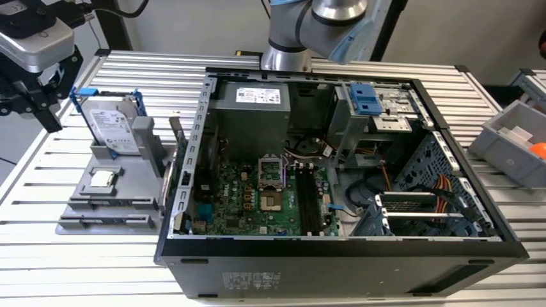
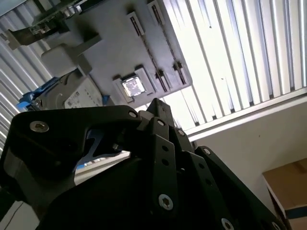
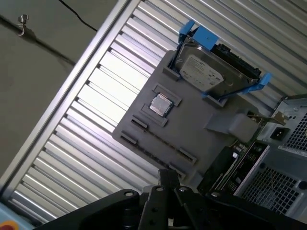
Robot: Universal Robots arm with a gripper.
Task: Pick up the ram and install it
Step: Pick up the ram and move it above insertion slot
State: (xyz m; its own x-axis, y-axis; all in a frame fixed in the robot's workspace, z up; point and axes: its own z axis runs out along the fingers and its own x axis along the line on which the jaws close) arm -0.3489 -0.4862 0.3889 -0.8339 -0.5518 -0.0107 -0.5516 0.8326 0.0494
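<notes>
— While the gripper [image 3: 168,179] hangs over the table's [image 1: 77,268] edge at the exterior view's left, toward the corner on the arm base's side, where is the ram?
— The ram [image 1: 178,137] sits as a thin stick in the grey holder [image 1: 111,211]. It is at the holder's front in the exterior view, in the long low slots. The gripper is well apart from it.
— Is the gripper parted or closed?
— It is closed. It has no hold of the ram.
— What else sits on the holder?
— A hard drive [image 1: 111,121] in a blue frame stands on edge, and a small square processor chip [image 1: 103,178] lies flat near the middle.
</notes>
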